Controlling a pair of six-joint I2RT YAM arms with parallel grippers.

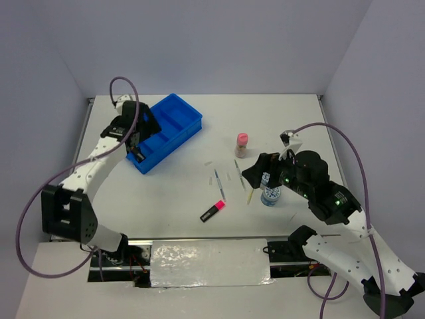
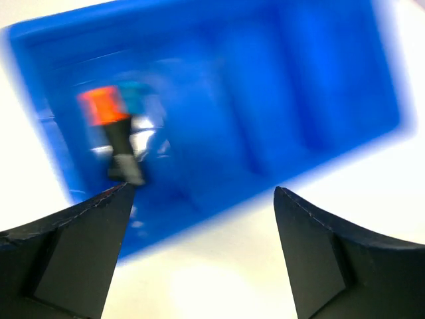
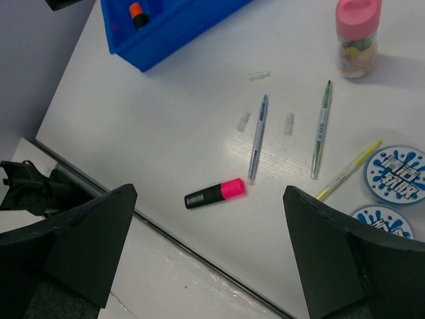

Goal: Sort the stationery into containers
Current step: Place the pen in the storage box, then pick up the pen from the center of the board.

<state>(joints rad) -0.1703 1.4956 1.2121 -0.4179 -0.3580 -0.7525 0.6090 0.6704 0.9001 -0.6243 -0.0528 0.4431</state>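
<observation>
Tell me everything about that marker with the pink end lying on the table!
The pink highlighter is a short, stubby marker with a black body and a bright pink cap, both looking like smooth plastic. The cap is on. It lies flat on its side on the white table, slanted, towards the near edge and outside the blue tray. Its pink end lies close to the tip of a thin grey pen; whether they touch is unclear. Nothing grips it.

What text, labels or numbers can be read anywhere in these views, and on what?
Nothing reads clearly.
Upper round disc: white lettering on blue, too blurred to read.
Lower round disc: same lettering, also unreadable.
</observation>
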